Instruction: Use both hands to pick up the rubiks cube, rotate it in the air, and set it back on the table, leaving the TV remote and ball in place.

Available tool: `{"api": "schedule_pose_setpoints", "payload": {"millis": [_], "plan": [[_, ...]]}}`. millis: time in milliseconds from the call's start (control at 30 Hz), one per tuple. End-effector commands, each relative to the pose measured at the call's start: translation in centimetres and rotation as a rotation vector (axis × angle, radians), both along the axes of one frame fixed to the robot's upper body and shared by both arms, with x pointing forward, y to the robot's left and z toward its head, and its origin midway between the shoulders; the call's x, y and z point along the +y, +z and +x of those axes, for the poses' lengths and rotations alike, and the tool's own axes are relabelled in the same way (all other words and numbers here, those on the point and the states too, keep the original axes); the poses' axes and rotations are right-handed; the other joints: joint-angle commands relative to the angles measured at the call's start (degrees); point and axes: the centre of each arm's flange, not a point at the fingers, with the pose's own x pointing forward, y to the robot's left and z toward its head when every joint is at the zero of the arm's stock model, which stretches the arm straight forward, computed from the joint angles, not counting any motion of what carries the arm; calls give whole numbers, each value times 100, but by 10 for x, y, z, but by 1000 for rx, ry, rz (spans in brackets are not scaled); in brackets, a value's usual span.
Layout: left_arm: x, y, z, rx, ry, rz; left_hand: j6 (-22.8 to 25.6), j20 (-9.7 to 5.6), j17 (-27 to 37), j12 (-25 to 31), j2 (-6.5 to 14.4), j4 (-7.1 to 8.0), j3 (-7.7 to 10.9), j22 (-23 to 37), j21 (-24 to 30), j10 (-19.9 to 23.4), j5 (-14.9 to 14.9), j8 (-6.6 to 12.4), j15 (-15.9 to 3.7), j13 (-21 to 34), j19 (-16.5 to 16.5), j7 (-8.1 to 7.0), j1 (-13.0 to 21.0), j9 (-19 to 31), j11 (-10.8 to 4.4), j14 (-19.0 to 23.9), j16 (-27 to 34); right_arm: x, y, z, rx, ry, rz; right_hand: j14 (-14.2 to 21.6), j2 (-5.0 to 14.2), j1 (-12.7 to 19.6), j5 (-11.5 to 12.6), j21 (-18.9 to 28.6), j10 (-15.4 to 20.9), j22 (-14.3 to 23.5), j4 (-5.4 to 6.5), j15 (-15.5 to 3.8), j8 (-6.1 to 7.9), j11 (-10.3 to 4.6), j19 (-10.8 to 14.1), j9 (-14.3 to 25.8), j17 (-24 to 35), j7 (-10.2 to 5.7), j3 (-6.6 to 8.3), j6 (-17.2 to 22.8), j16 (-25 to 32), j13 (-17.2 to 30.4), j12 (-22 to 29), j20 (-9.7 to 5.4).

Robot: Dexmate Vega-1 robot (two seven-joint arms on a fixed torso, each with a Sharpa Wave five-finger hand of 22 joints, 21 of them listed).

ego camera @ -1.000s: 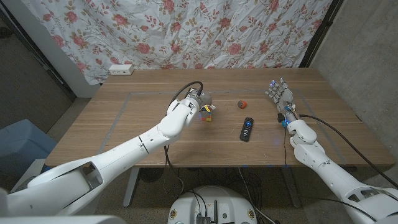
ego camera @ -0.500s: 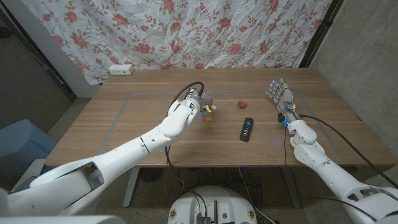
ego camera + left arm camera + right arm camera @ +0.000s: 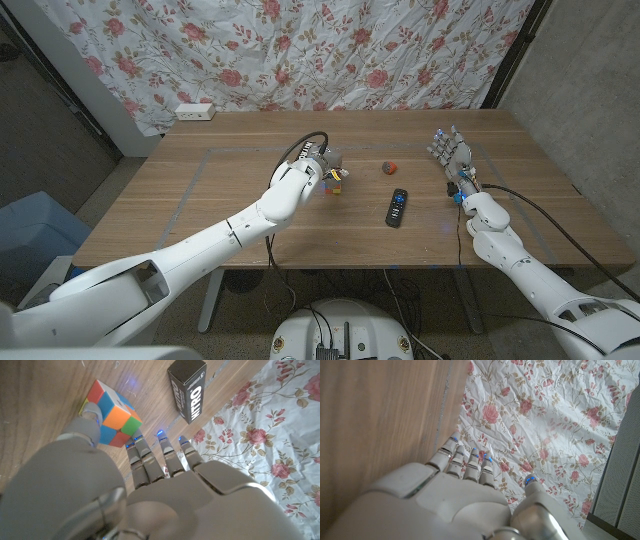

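head view: the cube (image 3: pixel 335 181) sits on the desk (image 3: pixel 180 200) at the left hand (image 3: pixel 322 163), with the ball (image 3: pixel 389 167) near it and the remote (image 3: pixel 397 207) just past that. the right hand (image 3: pixel 449 152) stands apart, fingers spread, holding nothing. a power strip (image 3: pixel 194 112) lies at the far edge.

left wrist view: the thumb touches the cube (image 3: pixel 112 414); the other fingers (image 3: pixel 150 460) reach past it, straight. a black box (image 3: pixel 188 387) stands near.

right wrist view: the fingers (image 3: pixel 465 462) are straight toward the flowered curtain.
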Motion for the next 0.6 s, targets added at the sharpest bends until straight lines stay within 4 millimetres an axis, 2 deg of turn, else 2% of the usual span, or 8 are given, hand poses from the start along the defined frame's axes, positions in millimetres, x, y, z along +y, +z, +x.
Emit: {"api": "schedule_pose_setpoints", "payload": {"millis": [33, 600], "plan": [[1, 0, 0, -15, 2, -8, 212, -41, 27, 68, 29, 0, -58, 18, 23, 136, 38, 77, -651, 49, 91, 23, 88, 29, 0, 113, 33, 1, 0, 1, 3, 0, -1, 2, 29, -14, -15, 24, 52, 21, 3, -5, 35, -6, 16, 8, -5, -27, 40, 65, 57, -2, 13, 10], [9, 8, -6, -33, -13, -15, 298, -54, 37, 81, 70, 14, -108, 19, 22, 245, 44, 86, -727, 74, 147, 52, 94, 31, -2, 183, 38, 4, 1, -2, 3, 4, -10, 5, 39, -20, -15, 23, 63, 21, -4, -4, 34, 10, 18, 8, -12, -31, 48, 83, 66, -1, 15, 14]]}}
